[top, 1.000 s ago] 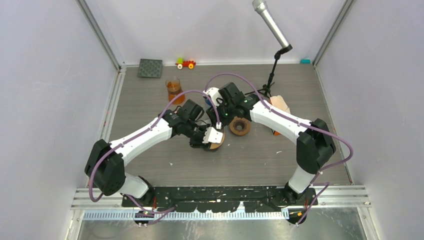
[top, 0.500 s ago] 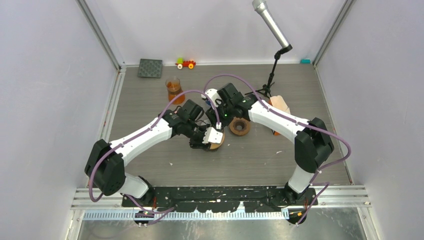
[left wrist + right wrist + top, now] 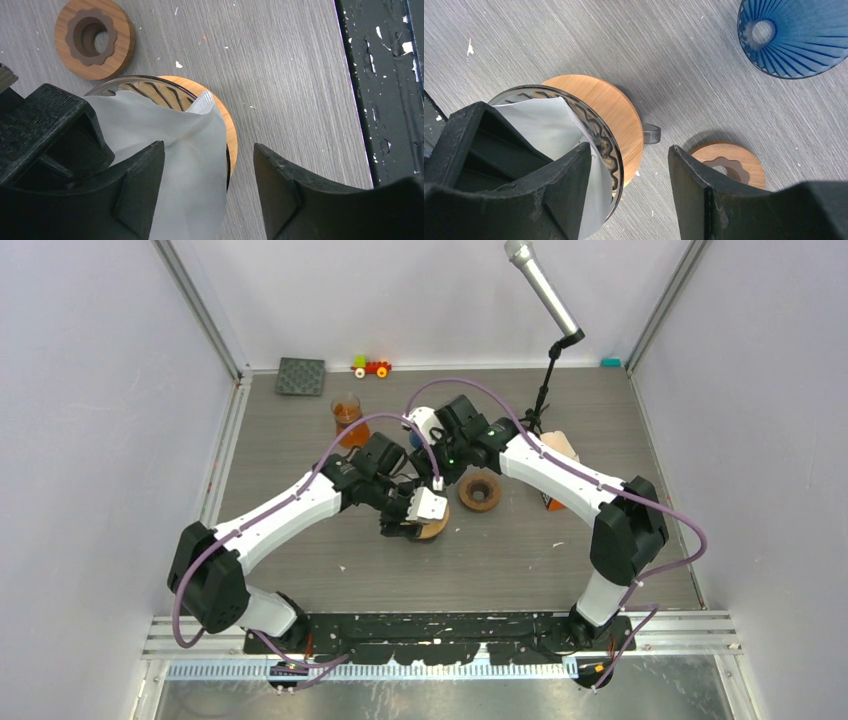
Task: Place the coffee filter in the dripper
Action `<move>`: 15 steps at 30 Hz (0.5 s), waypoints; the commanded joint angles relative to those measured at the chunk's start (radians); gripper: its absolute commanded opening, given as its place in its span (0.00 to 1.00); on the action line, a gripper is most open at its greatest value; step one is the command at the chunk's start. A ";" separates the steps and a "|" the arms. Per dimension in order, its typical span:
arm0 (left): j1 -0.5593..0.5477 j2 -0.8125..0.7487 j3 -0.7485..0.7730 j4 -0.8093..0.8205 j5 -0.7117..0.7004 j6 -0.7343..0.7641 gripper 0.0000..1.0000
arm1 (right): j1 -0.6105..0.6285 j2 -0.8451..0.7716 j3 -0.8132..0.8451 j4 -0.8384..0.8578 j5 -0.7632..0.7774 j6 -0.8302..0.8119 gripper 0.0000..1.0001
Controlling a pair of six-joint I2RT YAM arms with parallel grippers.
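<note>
A dark square mat (image 3: 300,376) lies in the far left corner of the tabletop (image 3: 500,560), with an orange cup (image 3: 347,418) near it and a small toy (image 3: 371,366) at the back wall. The left arm (image 3: 290,515) reaches in toward the middle. Its jaws stand open right over the dripper (image 3: 616,112), a ribbed glass cone in a wooden collar that sits upright on the tabletop. The white filter (image 3: 170,140) lies inside the cone, crumpled. It rises above the rim and rests against one finger of the left jaws, while the other finger stands clear of it. The right jaws are open over the same dripper and grip nothing; one finger sits just beside the paper's edge. A wooden ring (image 3: 480,492) lies flat just right of the dripper, and a blue funnel (image 3: 794,35) sits farther back. The right arm (image 3: 560,475) bends in from the right, and a microphone (image 3: 540,285) stands on its stand behind it.
</note>
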 commanded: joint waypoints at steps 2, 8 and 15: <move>-0.005 -0.069 0.036 -0.009 0.002 -0.022 0.70 | 0.001 -0.059 0.052 -0.027 -0.020 0.002 0.64; -0.004 -0.130 0.029 -0.008 -0.030 -0.060 0.78 | -0.008 -0.082 0.061 -0.038 -0.042 0.011 0.65; 0.029 -0.225 0.038 0.038 -0.028 -0.175 0.83 | -0.037 -0.102 0.107 -0.064 -0.096 0.038 0.65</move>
